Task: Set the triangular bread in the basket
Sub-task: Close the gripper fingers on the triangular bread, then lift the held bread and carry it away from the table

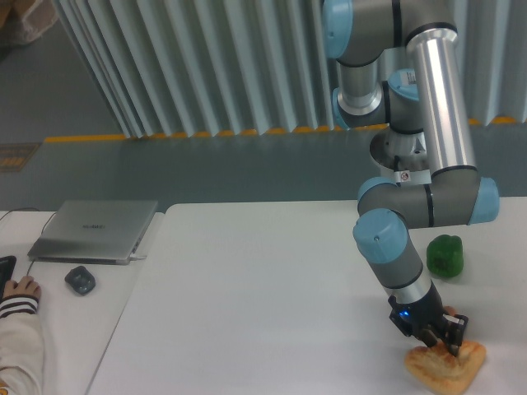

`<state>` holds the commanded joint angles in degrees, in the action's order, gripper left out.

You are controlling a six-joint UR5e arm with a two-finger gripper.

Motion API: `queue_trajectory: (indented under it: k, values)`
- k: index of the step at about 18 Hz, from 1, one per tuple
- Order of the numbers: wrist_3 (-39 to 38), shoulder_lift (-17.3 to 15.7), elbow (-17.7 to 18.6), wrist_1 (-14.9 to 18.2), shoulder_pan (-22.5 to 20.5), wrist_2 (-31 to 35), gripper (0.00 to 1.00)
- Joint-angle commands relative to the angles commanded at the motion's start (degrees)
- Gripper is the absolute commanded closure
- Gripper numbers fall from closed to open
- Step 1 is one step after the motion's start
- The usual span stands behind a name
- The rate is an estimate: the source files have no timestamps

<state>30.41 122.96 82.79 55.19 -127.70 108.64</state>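
Observation:
The triangular bread [446,367] is a flat golden-brown pastry lying on the white table [263,296] near the front right edge. My gripper [445,342] is directly over its top edge, fingers down at the crust, touching or nearly touching it. The fingers are dark and small, and I cannot tell whether they are open or closed on the crust. No basket is in view.
A green pepper [445,254] sits on the table just behind and to the right of the gripper. On the left desk there are a closed laptop [95,230], a mouse [81,281] and a person's hand [20,289].

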Motion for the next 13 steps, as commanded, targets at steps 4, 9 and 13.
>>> queue_trajectory:
  k: [4,9,13]
  values:
    - [0.44,-2.63,-0.18,0.70,-1.58,-4.39,0.60]
    - [3.61,-4.48,0.00,2.55,-2.46,-5.28,0.60]
    - [15.07,-7.90,0.26,8.60,-4.65,-5.45,0.60]
